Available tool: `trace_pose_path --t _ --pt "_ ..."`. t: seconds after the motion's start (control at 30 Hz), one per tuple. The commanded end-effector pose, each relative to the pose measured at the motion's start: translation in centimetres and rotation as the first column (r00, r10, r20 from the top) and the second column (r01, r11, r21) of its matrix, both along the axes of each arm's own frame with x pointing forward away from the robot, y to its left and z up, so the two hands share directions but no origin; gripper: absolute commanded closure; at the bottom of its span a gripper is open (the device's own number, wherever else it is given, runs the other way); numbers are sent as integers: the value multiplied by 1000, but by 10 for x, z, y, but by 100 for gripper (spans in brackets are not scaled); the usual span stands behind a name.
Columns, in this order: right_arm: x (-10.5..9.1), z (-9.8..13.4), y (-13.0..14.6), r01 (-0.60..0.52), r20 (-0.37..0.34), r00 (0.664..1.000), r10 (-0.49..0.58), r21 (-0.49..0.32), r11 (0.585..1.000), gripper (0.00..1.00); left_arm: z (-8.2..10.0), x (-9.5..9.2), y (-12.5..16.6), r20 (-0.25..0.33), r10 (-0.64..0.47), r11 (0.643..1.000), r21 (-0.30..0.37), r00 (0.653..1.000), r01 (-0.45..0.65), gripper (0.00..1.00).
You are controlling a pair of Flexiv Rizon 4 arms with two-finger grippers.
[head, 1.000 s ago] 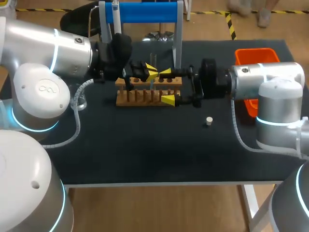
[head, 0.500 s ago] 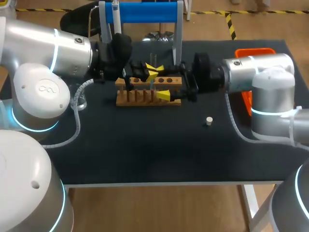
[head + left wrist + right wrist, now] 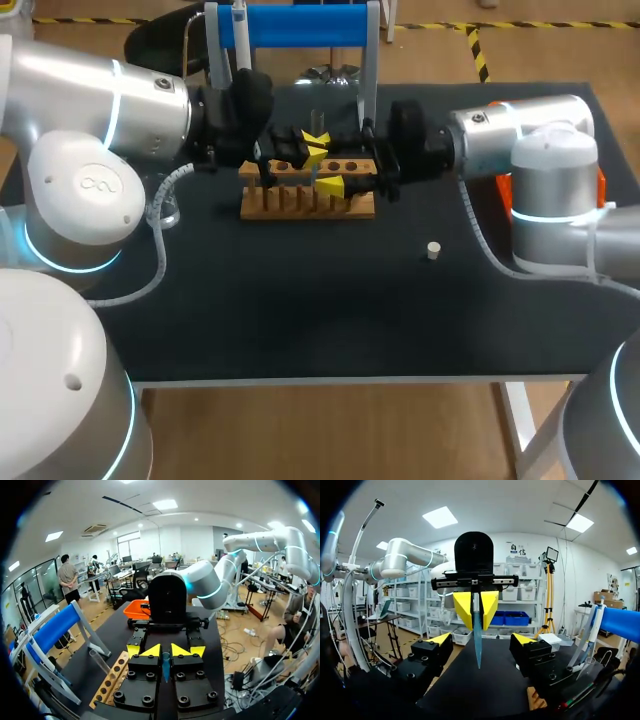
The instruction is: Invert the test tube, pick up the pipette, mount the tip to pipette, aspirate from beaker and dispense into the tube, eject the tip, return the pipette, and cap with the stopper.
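Pipette tip (image 3: 477, 630): clenched in left gripper (image 3: 162, 651), above wooden rack (image 3: 300, 205), far middle of table. Right gripper (image 3: 325, 162): fingers spread, advanced leftward towards tip. Handover of tip judged imminent.

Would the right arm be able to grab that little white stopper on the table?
Probably yes. The stopper lies alone on the bare black table near the right arm, nothing over it. The right gripper is open and empty, over by the wooden rack.
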State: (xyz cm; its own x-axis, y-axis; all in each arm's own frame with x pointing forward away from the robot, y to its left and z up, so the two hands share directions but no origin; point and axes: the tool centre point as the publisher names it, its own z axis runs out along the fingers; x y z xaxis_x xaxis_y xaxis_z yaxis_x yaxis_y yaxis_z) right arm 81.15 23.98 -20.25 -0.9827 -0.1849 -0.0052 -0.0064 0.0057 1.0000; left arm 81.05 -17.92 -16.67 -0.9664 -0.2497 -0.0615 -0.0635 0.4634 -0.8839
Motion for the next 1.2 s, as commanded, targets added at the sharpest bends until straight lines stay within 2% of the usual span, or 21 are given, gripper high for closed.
trace_pose_path --t 0.03,0.27,0.5,0.63,0.7,0.9,1.0,1.17,1.2 --pt "1 -1 4 -1 -1 1000 1 -2 1000 28 0 0 1 0 -3 1000 -2 1000 3 100" --pt "-1 -1 8 -1 -4 1000 1 -6 1000 36 0 0 1 0 -3 1000 -2 1000 3 100" --pt "-2 -1 13 2 -12 1000 -2 -5 1000 38 0 0 1 0 -3 1000 -2 1000 3 100" --pt "-2 0 15 1 -14 1000 -1 -2 1000 44 0 0 1 0 -3 1000 -2 1000 3 100" --pt "-2 0 15 0 -13 1000 0 0 1000 51 0 0 1 0 -3 1000 -2 1000 3 100" --pt "-3 1 16 1 -13 1000 -1 7 1000 61 0 0 1 0 -3 1000 -2 1000 3 100" --pt "-4 1 15 1 -11 1000 -1 7 1000 64 0 0 1 0 -3 1000 -2 1000 3 100" --pt "-5 2 15 2 -10 1000 -2 8 1000 87 0 0 1 0 -3 1000 -2 1000 3 100" --pt "-5 2 15 2 -10 1000 -2 9 1000 96 0 0 1 0 -3 1000 -2 1000 3 100"
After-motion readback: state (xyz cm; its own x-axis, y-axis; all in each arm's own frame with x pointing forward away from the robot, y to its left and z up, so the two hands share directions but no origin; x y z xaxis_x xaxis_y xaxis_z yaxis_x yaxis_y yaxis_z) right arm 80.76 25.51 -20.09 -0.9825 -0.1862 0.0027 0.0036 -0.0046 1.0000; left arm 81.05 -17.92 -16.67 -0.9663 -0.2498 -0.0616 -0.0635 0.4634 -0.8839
